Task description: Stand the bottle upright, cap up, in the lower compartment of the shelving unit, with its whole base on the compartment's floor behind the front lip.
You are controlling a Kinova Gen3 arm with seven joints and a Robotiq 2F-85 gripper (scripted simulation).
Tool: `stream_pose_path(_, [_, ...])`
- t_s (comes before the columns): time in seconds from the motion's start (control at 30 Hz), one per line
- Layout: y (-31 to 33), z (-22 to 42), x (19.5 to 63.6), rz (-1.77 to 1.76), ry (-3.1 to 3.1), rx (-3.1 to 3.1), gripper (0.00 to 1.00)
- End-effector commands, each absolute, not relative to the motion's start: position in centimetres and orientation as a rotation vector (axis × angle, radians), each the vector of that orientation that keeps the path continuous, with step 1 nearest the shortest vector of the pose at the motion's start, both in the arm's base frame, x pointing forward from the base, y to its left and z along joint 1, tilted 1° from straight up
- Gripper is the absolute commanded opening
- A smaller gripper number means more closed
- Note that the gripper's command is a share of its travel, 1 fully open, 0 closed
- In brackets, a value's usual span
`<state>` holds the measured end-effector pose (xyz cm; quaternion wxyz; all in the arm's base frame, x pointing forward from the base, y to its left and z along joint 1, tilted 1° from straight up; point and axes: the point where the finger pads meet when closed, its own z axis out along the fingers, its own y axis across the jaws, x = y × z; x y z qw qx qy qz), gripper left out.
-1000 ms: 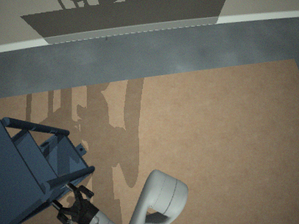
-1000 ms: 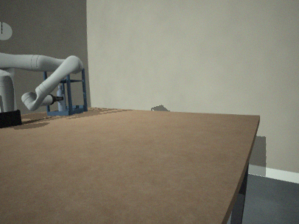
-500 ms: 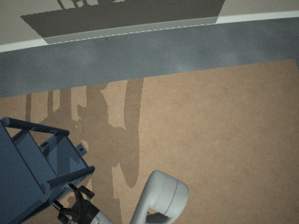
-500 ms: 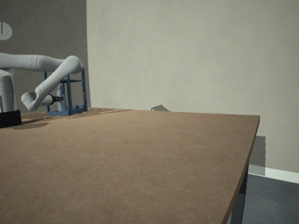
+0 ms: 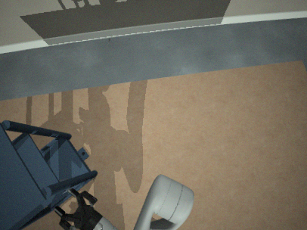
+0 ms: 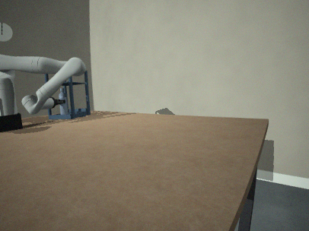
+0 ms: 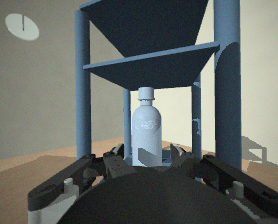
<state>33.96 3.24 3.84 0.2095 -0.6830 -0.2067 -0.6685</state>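
The white bottle (image 7: 146, 125) (image 6: 61, 96) stands upright, cap up, on the floor of the lower compartment of the blue shelving unit (image 7: 82, 75) (image 6: 87, 93) (image 5: 23, 165). My gripper (image 7: 146, 150) (image 5: 66, 202) (image 6: 63, 102) is open and empty. It sits just in front of the compartment, level with the bottle's lower half, with a finger on either side of the bottle in the wrist view and not touching it. The shelf hides the bottle in the top view.
The shelving unit stands near the left end of the brown table (image 6: 152, 166) (image 5: 227, 135). The arm's white links (image 6: 42, 64) (image 5: 166, 203) reach over the table beside the unit. A dark block (image 6: 9, 121) sits at the arm's base.
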Motion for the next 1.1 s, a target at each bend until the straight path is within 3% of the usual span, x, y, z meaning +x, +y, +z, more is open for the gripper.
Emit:
stream_pose_path(0.0, [3.1,3.9,33.9,-1.860,-0.574,-1.900,0.76])
stream_pose_path(1.07, [-0.7,4.0,28.2,-1.860,-0.574,-1.900,0.76])
